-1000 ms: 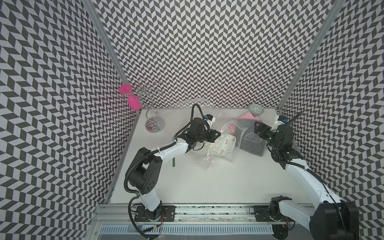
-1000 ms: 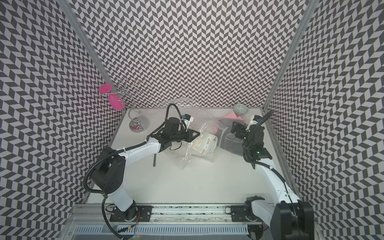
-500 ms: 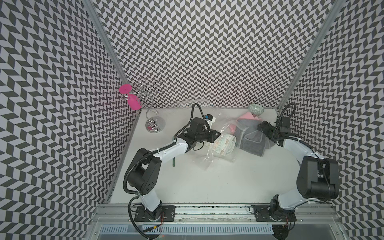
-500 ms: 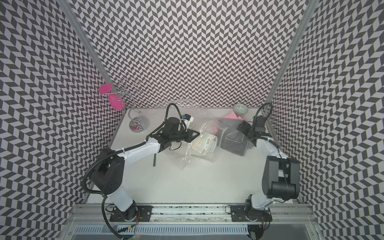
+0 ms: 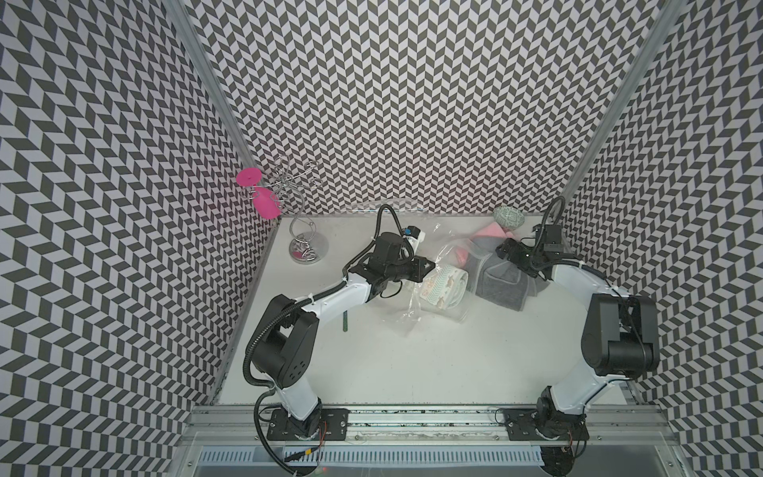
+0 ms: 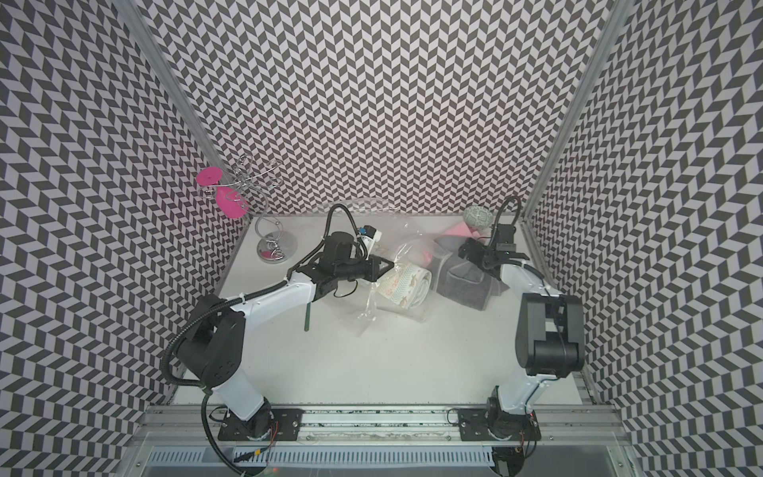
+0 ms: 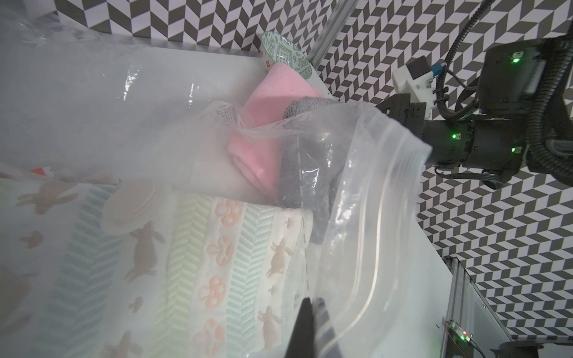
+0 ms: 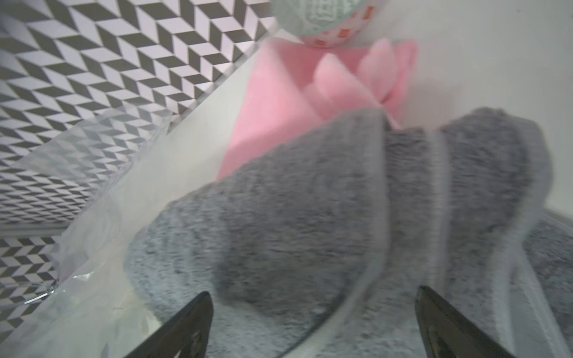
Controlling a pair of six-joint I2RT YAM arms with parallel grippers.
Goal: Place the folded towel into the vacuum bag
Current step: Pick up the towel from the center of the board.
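Where the grey towel [image 5: 501, 285] lies, pink cloth [image 5: 491, 231] touches; bowl [image 5: 508, 217] beyond.

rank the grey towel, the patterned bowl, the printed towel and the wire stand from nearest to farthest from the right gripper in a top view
From the right gripper, in a top view:
1. grey towel, directly beneath it, right side.
2. patterned bowl, back right corner.
3. printed towel, centre, inside the vacuum bag.
4. wire stand, back left corner.
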